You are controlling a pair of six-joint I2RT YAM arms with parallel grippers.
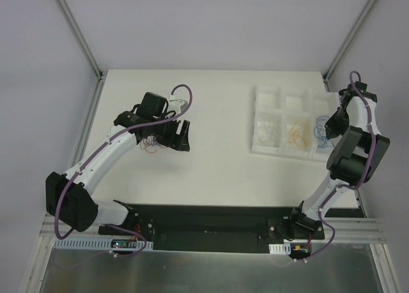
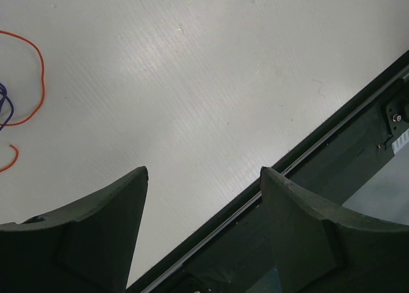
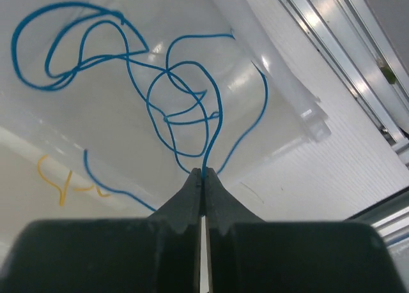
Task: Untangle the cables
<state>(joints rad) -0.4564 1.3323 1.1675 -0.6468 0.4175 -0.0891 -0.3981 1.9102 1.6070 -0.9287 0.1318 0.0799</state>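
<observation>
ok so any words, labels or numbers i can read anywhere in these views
None can be read.
Any marks on the white strip by the left arm's base are too small to tell.
No print shows on the clear compartment tray, the blue cable, the left gripper or the right gripper.

Left hand (image 2: pixel 204 173) spread, right hand (image 3: pixel 202 173) pinched

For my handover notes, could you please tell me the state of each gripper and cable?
Left gripper: open, empty.
Right gripper: shut on the blue cable.
Blue cable: pinched, coiled over the tray.
Yellow cable: lying in the tray.
Red cable: loose on the table.
</observation>
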